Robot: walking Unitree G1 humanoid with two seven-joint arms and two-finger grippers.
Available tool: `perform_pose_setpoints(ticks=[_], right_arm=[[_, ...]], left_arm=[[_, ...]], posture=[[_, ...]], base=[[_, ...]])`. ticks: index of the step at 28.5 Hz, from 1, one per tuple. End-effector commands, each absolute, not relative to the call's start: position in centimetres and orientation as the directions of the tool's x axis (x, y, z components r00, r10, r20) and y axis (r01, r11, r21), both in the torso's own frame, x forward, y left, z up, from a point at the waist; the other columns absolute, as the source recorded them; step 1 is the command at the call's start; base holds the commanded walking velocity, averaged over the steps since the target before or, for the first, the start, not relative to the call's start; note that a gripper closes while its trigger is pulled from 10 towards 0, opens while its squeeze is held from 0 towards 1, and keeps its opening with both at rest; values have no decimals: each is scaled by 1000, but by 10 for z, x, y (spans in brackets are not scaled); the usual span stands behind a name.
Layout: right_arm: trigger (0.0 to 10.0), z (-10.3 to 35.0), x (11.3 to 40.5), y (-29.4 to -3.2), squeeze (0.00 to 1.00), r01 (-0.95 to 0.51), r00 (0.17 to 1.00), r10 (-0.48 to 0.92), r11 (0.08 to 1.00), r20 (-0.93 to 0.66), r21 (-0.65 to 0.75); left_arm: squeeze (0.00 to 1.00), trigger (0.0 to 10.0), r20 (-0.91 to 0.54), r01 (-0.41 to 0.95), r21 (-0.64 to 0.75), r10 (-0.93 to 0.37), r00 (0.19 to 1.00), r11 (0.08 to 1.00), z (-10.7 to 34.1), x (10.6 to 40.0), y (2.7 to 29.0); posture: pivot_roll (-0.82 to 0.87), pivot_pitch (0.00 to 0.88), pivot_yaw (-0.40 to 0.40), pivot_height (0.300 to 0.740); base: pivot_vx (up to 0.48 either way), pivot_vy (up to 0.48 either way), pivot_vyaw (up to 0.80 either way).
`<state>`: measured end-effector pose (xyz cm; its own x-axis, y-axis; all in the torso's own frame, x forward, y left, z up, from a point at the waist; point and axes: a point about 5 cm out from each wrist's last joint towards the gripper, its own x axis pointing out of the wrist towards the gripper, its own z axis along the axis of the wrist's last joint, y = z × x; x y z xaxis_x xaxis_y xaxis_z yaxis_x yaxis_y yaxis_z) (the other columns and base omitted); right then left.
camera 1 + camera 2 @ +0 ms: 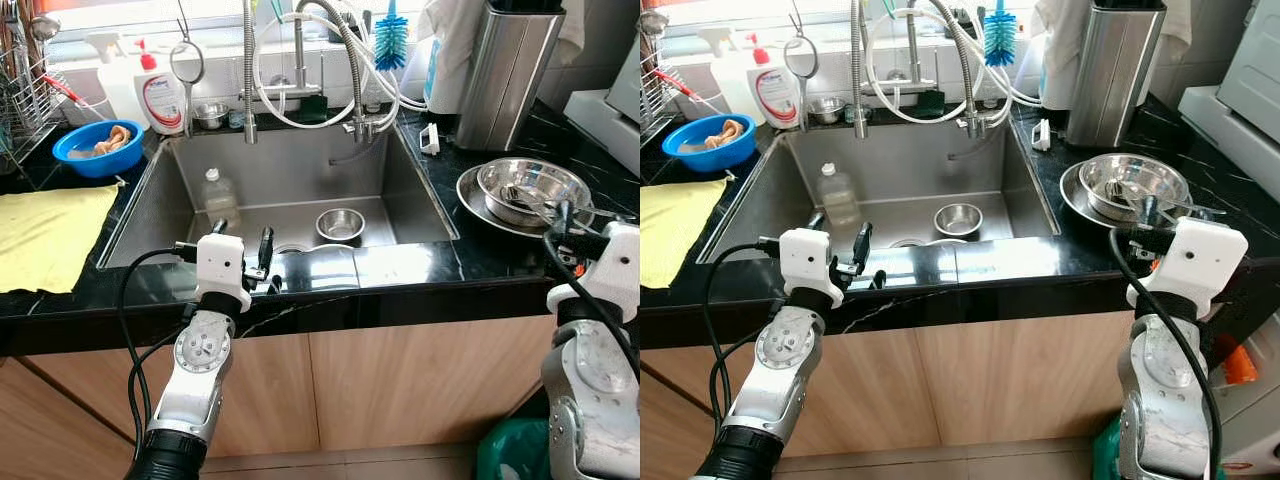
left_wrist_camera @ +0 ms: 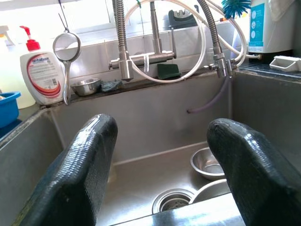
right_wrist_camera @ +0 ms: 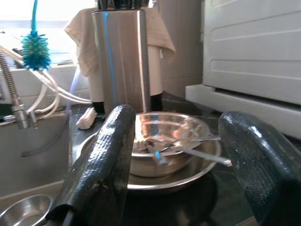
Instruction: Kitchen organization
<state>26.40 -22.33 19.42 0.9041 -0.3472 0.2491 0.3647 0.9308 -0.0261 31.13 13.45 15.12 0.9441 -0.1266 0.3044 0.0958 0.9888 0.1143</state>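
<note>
We stand at the sink (image 1: 160, 190) with little of the kitchen tidying visibly done: both arms are raised to the front edge of the black counter (image 1: 470, 262) and neither has anything in hand. Our left pincer (image 1: 240, 248) hovers just above the sink's front lip, its two black fingers (image 2: 75, 174) spread wide and empty, aimed into the basin. Down there we see a small steel bowl (image 1: 340, 224) near the drain and a clear plastic bottle (image 1: 218, 197) standing toward the left wall, both waiting to be dealt with. Our right pincer (image 3: 188, 169) is likewise open and empty, poised at the counter's edge and pointed at a steel mixing bowl (image 1: 533, 189) that sits in a wider steel plate (image 1: 470, 195) with cutlery (image 3: 188, 148) lying loosely inside it. Beyond it stands a tall steel canister (image 1: 510, 70) with a cloth hanging behind it. To the left a yellow cloth (image 1: 50, 235) lies spread on the counter, beside a blue bowl (image 1: 97, 148) holding some scraps, a soap bottle (image 1: 160, 95) and a dish rack (image 1: 20, 95). By our reckoning the job is at or near its start: the dishes in the sink and the stacked bowl and cutlery on the right remain to be sorted, and the first grasp has not yet been made.
</note>
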Motion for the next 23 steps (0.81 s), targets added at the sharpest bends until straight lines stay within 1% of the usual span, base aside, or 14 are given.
perform_pose_setpoints(ticks=[1,5,9,15,23], right_arm=[[10000,193,270,-218,0,338,917,-327,941,230,-10],[10000,196,274,-213,0,297,927,-286,955,241,-11],[10000,194,275,-211,0,284,934,-266,958,240,-43],[10000,191,275,-205,0,240,945,-230,971,234,-17],[10000,191,276,-202,0,237,946,-227,971,231,-16]], left_arm=[[0,10000,306,97,132,-134,943,986,154,314,136],[0,10000,310,100,133,-137,941,986,155,315,135],[0,10000,309,108,132,-144,940,985,154,315,133],[0,10000,309,115,134,-152,939,984,153,313,131],[0,10000,312,110,137,-148,938,984,155,314,134]], posture=[[-179,0,98,740],[-179,0,99,740],[-184,0,99,740],[-186,0,101,740],[-182,0,100,740]], base=[[0,0,0],[0,0,0],[0,0,0],[0,0,0],[0,0,0]])
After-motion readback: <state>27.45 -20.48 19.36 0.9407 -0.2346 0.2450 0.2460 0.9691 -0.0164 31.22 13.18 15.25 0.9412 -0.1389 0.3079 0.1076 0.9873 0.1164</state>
